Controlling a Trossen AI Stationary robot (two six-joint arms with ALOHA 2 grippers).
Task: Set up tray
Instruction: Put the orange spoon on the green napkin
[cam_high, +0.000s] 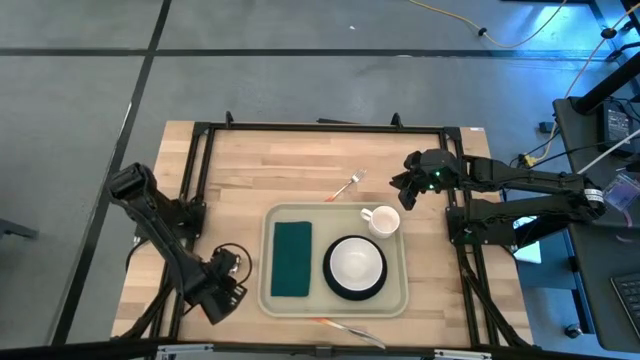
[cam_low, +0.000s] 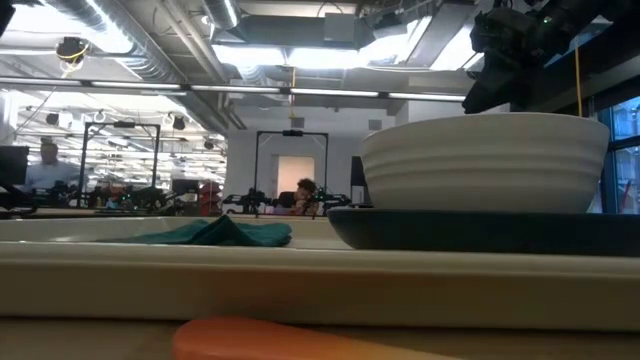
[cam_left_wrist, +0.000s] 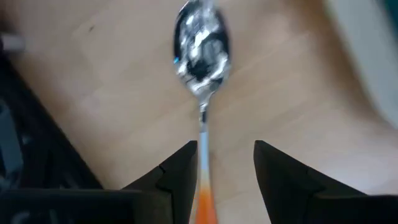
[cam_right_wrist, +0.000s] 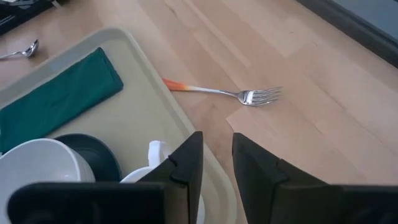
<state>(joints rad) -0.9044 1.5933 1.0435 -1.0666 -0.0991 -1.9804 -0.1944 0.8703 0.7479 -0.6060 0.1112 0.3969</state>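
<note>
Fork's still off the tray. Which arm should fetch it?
Probably the right. The right gripper hovers open near the tray's far right corner, close to the fork on the bare wood there. The left gripper is at the near left, open above a spoon.

Dark jointed arms, black wedge-shaped fingers (cam_left_wrist: 180, 180)

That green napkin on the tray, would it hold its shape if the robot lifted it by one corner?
Probably not. The green napkin looks like soft cloth: in the low view it bunches into a rumpled peak, so it would likely droop. It seems thin and light, and may slide on the smooth tray if pushed.
</note>
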